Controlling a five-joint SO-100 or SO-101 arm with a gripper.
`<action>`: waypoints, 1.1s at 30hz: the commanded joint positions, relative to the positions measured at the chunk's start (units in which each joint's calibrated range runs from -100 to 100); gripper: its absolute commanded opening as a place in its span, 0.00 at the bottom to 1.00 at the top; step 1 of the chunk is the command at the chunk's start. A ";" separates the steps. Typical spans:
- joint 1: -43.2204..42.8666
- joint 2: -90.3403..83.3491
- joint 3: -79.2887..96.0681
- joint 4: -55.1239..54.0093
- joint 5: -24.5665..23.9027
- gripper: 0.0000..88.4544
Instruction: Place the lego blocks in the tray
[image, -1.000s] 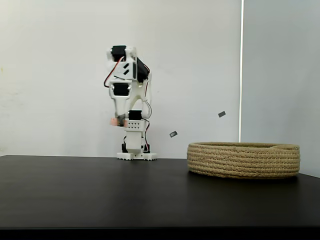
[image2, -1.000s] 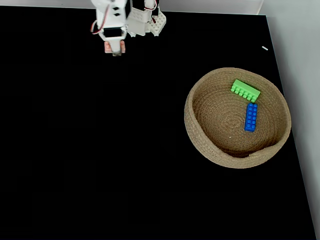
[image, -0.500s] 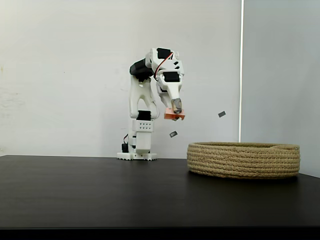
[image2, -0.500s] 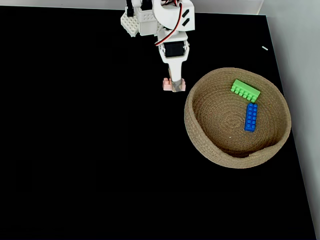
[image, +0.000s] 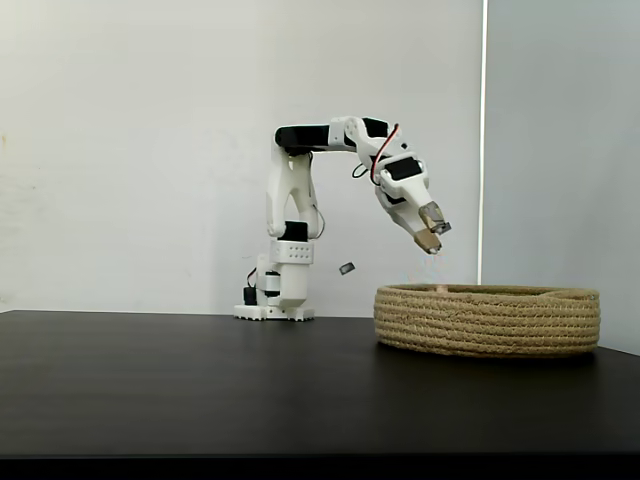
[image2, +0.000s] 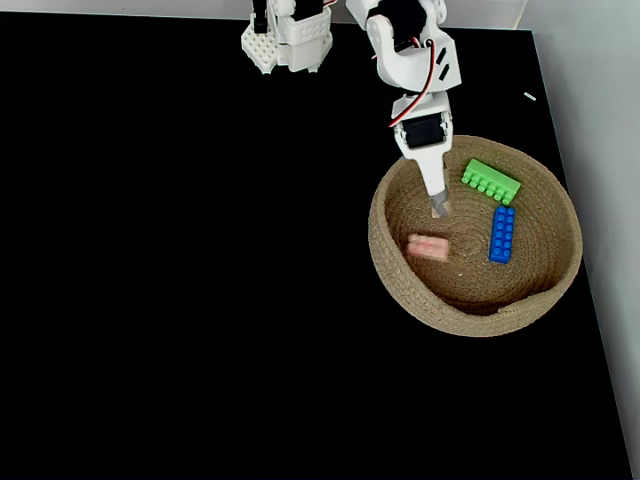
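The tray (image2: 380, 232) is a wide round basket of coiled tan rope on the right of the black table, seen side-on in a fixed view (image: 488, 320). Inside it lie the bright green brick (image2: 491, 181) and the long blue brick (image2: 502, 234). The small pale pink brick (image2: 428, 247) shows blurred as it drops into the tray, left of centre, loose from the fingers. My gripper (image2: 438, 208) hangs over the tray's left inner part, tilted down and open with nothing in it; from the side the gripper (image: 433, 233) is well above the rim.
The arm's white base (image2: 288, 45) stands at the table's far edge, left of the tray (image: 272, 300). The table's right edge (image2: 592, 300) runs close beside the tray. A small white scrap (image2: 529, 97) lies near the far right corner.
The arm swung from beside the tray's left rim to over its inside. The pink brick left the gripper and is now dropping into the tray. The green and blue bricks have not moved.
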 joint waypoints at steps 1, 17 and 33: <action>-2.75 0.75 -3.64 -0.79 -3.37 0.28; 14.06 -25.48 21.80 0.46 10.84 0.07; 29.07 -70.36 65.85 -5.53 22.66 0.00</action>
